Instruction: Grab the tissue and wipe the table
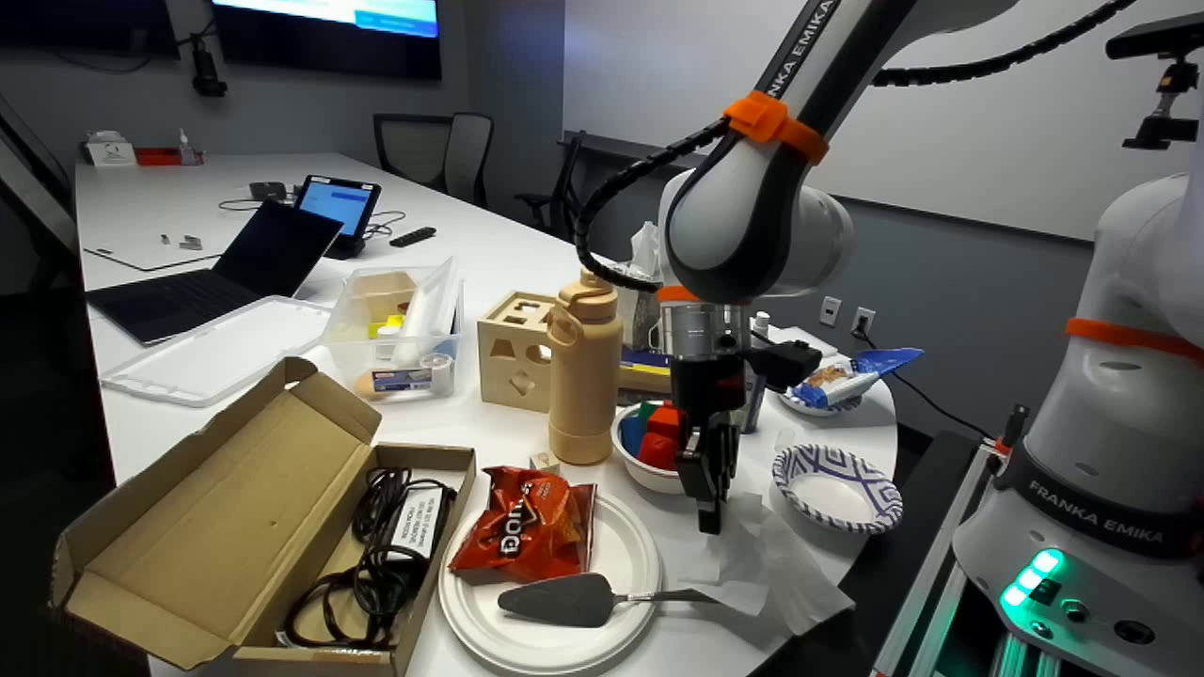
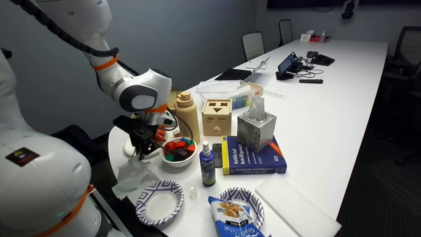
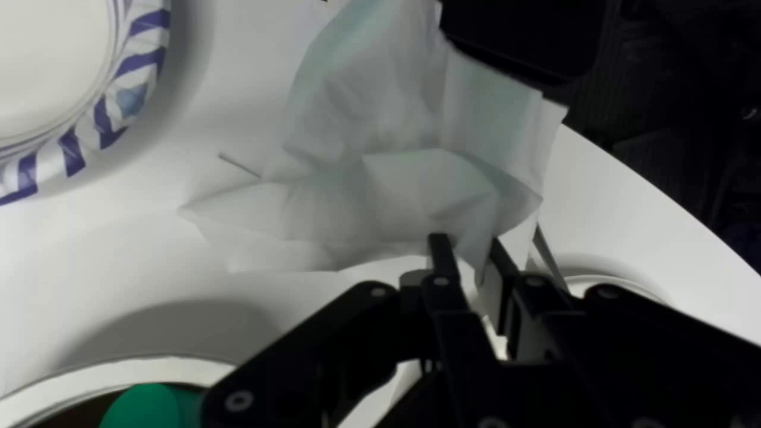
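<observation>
I have the end effector [image 3: 468,241] slightly parted at the tissue [image 3: 386,184], a crumpled, creased white sheet, faintly greenish, overhanging the desk [image 3: 624,214] edge

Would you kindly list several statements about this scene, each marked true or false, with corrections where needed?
1. In the wrist view, the tool overlaps the tissue. True.
2. The silver tissue box stands on the wooden shape box. False: the silver tissue box stands on the blue book.
3. The laptop is folded shut. False: the laptop stands open.
4. The open cardboard box holds black cable. True.
5. The whole tissue lies within the edge of the table. False: part of the tissue extends past the table edge.
6. The Doritos bag lies on the round white plate. True.
</observation>
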